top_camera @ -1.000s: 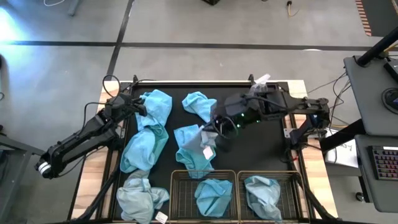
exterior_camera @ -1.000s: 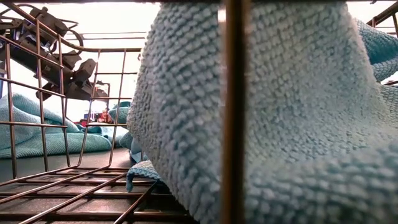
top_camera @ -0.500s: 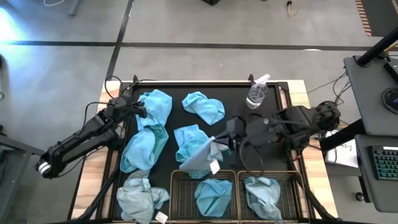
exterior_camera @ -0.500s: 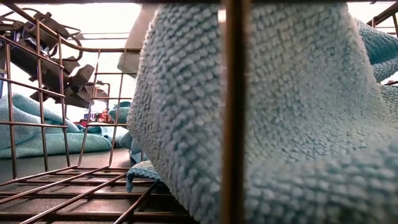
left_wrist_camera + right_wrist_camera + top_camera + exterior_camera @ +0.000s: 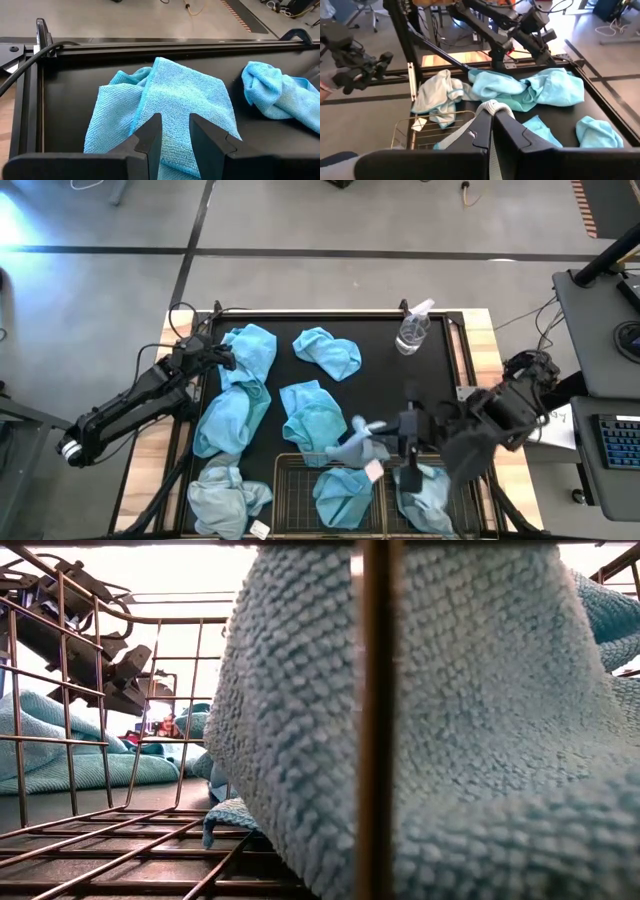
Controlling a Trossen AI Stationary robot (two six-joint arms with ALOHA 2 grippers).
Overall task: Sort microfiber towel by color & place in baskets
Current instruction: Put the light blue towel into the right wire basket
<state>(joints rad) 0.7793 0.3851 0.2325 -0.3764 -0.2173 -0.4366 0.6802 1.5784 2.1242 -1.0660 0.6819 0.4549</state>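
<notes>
Dangling from the right gripper (image 5: 385, 448) is a pale grey-blue microfiber towel with a white tag (image 5: 357, 448) — the two dark fingers are pressed together on its folded edge (image 5: 491, 107), and it hangs just above the back rims of the two dark bronze wire-mesh baskets (image 5: 381, 467) at the table's near edge. One basket holds a bright turquoise towel (image 5: 343, 496), the other a paler grey-blue one (image 5: 425, 492), which fills the low view against the mesh (image 5: 470, 720).

Over on the far left side, the left gripper (image 5: 175, 131) waits with its fingers parted, poised over a turquoise cloth (image 5: 175, 100) on the black mat (image 5: 385, 385). More turquoise towels lie across the mat's middle (image 5: 312, 415) and back (image 5: 328, 352) — a grey-blue one sits at the near left corner (image 5: 225, 498). A clear plastic spray bottle (image 5: 413, 330) lies near the back right.
</notes>
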